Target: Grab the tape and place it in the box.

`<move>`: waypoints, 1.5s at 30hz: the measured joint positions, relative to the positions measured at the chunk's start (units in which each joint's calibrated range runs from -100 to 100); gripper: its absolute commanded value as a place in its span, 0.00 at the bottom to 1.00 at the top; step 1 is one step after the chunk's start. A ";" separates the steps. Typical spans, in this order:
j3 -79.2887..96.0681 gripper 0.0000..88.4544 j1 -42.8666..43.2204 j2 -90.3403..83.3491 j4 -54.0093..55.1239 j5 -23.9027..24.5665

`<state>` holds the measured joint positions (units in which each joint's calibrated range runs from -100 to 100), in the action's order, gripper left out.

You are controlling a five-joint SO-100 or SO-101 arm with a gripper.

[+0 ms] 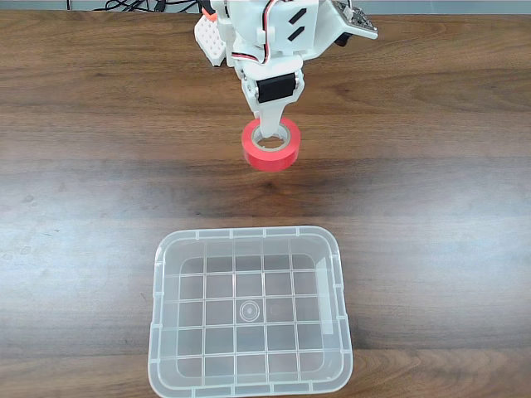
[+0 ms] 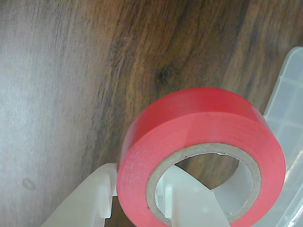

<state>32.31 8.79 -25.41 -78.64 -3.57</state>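
Observation:
The red-orange tape with its tan core sits at the tip of my white gripper, above the middle of the wooden table. In the wrist view the tape is close up. One white finger reaches through the core and the other finger presses on the outer wall, so the gripper is shut on the roll's wall. The clear plastic box stands empty nearer the front edge, straight below the tape in the fixed view. A corner of the box shows at the right of the wrist view.
The dark wooden table stretches wide on both sides of the tape and box. The arm's white body and some cables are at the back edge.

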 measured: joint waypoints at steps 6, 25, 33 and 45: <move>-5.51 0.02 -4.28 0.00 -0.59 -0.37; -50.18 0.02 -6.91 33.74 -0.68 -0.57; -70.67 0.02 -6.91 54.67 -0.68 -0.57; -77.98 0.18 -6.91 62.45 -0.68 -0.57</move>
<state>-45.67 1.88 37.04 -79.32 -4.15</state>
